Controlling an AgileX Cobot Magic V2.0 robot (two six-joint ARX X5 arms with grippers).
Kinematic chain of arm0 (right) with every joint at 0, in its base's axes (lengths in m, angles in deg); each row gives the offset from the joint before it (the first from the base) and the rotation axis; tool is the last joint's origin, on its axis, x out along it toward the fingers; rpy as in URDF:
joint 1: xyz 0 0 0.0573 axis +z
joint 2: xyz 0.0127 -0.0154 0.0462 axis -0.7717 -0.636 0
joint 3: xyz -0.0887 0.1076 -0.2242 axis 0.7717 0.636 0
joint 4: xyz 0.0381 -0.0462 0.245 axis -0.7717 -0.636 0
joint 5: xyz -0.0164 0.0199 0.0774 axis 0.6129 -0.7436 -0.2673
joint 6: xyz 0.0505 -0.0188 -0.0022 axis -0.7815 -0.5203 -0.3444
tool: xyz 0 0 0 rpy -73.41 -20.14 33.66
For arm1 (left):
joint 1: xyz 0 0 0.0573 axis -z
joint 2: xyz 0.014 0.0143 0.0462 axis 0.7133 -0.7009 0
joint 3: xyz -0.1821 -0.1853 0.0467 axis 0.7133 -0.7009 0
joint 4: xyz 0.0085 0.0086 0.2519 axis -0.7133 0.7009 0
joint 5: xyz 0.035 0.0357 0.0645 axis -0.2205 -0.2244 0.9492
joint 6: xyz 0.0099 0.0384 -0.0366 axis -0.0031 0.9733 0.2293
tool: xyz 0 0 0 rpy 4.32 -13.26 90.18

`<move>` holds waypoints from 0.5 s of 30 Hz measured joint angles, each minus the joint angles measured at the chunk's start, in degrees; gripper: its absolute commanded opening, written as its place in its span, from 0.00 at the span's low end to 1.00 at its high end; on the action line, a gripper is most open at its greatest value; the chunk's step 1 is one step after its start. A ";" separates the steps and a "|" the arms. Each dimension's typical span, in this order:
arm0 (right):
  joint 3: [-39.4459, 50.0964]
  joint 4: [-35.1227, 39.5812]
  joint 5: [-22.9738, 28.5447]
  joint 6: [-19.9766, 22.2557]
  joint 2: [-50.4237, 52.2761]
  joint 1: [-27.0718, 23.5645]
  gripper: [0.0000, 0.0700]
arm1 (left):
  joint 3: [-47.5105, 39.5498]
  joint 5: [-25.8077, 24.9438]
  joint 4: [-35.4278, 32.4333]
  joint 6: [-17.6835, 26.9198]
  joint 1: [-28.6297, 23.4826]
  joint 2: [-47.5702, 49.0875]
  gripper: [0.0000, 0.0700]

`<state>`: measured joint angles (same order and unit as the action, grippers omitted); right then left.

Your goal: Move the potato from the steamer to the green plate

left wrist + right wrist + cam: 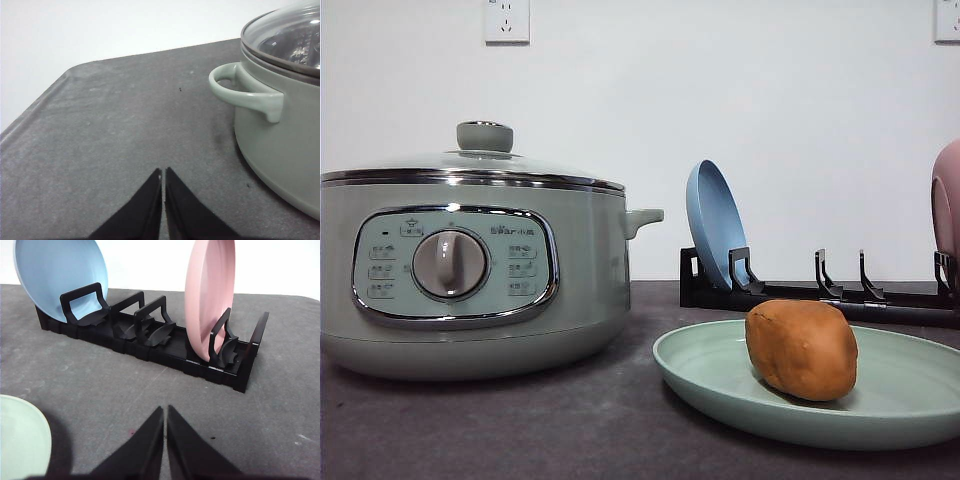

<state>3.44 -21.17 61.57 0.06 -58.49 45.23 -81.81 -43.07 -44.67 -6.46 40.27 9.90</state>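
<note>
An orange-brown potato (802,350) rests on the pale green plate (720,390) at the right front of the table. The sage-green steamer (470,280) stands at the left with its glass lid on. In the left wrist view the steamer (285,145) and its side handle (245,92) are close by, and my left gripper (163,175) is shut with nothing in it over bare table. My right gripper (165,412) is also shut and empty above the dark table, with the green plate's rim (22,440) beside it.
A black dish rack (150,340) stands behind the plate, holding an upright blue plate (57,275) and a pink plate (210,295). The rack (820,295) runs along the back right. A white wall with sockets (507,20) is behind the table.
</note>
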 measured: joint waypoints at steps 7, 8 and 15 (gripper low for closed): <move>0.00 0.02 0.00 0.00 0.00 0.00 0.00 | 0.00 0.00 0.00 0.00 0.00 0.00 0.00; 0.00 0.00 0.00 0.00 0.00 0.00 0.00 | 0.00 0.00 0.00 0.00 0.00 0.00 0.00; 0.02 0.02 0.00 0.00 0.00 0.00 0.00 | -0.02 0.00 0.00 0.00 0.00 0.00 0.00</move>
<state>3.46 -21.15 61.57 0.06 -58.49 45.23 -81.83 -43.07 -44.67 -6.46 40.27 9.90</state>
